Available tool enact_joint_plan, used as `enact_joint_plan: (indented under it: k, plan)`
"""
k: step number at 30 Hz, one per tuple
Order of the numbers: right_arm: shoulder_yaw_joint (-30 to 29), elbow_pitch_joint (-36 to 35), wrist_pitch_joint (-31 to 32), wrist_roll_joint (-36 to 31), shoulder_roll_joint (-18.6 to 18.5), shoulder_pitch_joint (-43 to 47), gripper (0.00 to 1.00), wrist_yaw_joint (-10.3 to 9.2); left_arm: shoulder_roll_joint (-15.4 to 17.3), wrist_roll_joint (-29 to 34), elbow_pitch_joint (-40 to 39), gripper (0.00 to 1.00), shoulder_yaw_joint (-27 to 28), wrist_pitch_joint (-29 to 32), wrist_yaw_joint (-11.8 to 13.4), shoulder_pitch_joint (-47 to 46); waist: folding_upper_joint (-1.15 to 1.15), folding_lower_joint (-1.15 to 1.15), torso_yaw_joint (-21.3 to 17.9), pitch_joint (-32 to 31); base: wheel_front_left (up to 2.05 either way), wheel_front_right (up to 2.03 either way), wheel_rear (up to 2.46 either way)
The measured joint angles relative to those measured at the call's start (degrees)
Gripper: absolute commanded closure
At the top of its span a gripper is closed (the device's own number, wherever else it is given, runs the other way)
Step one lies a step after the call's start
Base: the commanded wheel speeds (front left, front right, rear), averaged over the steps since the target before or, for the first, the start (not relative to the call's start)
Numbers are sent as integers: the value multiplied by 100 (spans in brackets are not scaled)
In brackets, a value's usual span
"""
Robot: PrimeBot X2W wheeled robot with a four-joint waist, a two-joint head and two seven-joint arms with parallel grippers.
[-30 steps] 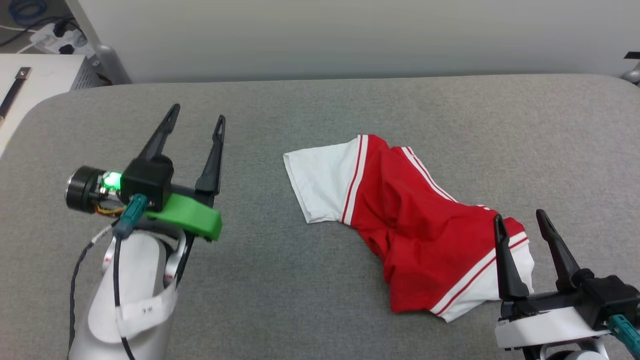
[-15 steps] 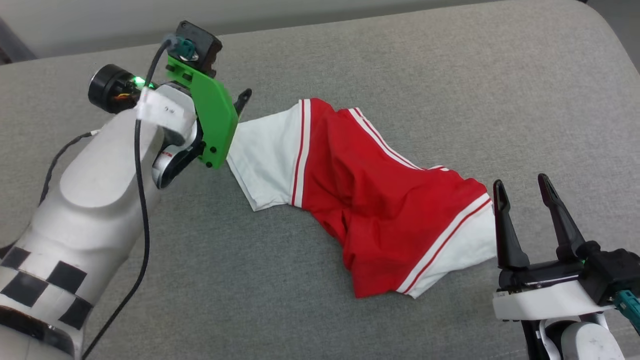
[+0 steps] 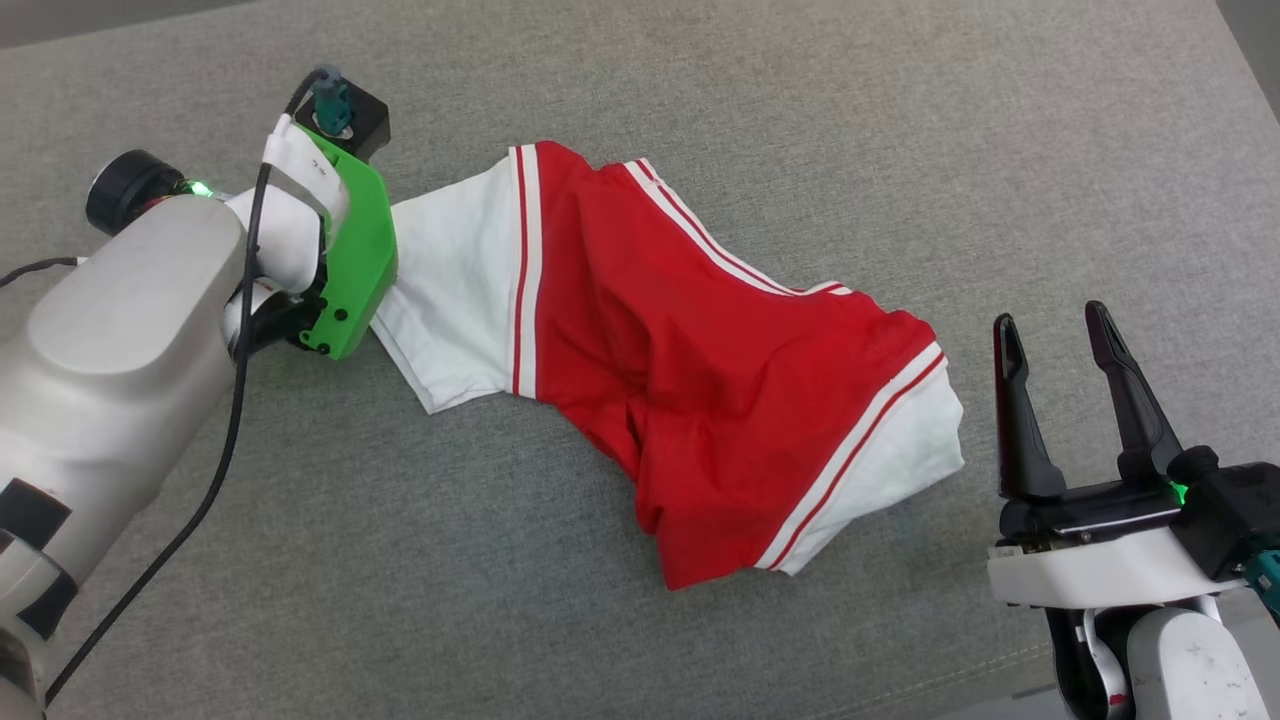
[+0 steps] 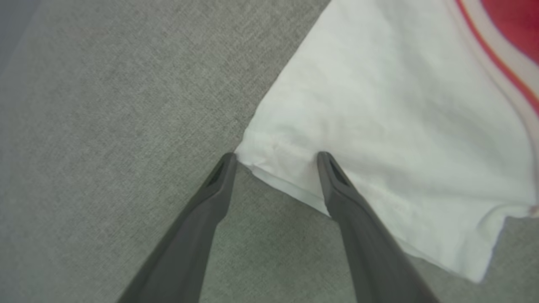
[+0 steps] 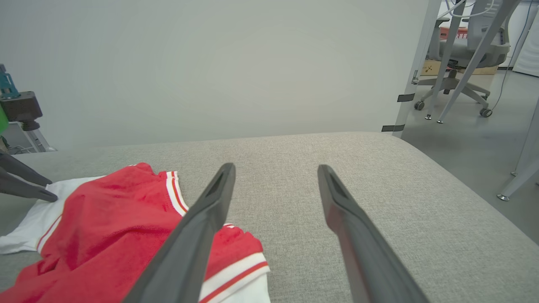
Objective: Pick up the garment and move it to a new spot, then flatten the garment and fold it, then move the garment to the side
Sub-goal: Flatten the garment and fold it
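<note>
The garment (image 3: 700,380), red with white sleeves and red-and-white striped trim, lies crumpled on the grey table (image 3: 800,100). My left gripper (image 4: 276,156) points down at its left white sleeve (image 4: 379,126) and is open. One fingertip rests at the sleeve's corner and the other on the white cloth. In the head view the green wrist bracket (image 3: 350,250) hides those fingers. My right gripper (image 3: 1050,316) stands open just right of the garment's other white sleeve, holding nothing. The right wrist view has the garment (image 5: 97,235) at lower left beside that gripper (image 5: 276,167).
The grey padded table has a rounded right edge (image 5: 463,202), with floor beyond. An office chair (image 5: 467,46) and metal legs stand off to the right. A pale wall rises behind the table. Bare cloth surface surrounds the garment.
The head camera has tilted down. My left arm swung from the table's left, fingers pointing forward, to stand fingers-down over the white sleeve's corner. The right gripper has shifted a little and the garment has kept its place.
</note>
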Motion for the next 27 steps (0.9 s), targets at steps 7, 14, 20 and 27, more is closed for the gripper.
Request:
enact_joint_plan:
  k: [7,14,20,27]
  plan:
    - [11,-4,0,7,0,-81,0,1,127,-316,105,0,-486,100,0,-233,0,0,-126,204,0,0,0]
    - [3,13,0,5,0,-81,0,1,190,-414,-38,100,-682,-133,-2,-227,0,-1,-94,172,0,0,0]
    - [-44,26,0,-7,0,-53,0,1,185,-363,-9,100,-858,-1023,-3,-142,0,0,24,-26,0,0,0]
    - [-67,60,0,-52,0,175,0,1,478,-582,65,100,-875,-1751,-3,19,0,0,288,-332,0,0,0]
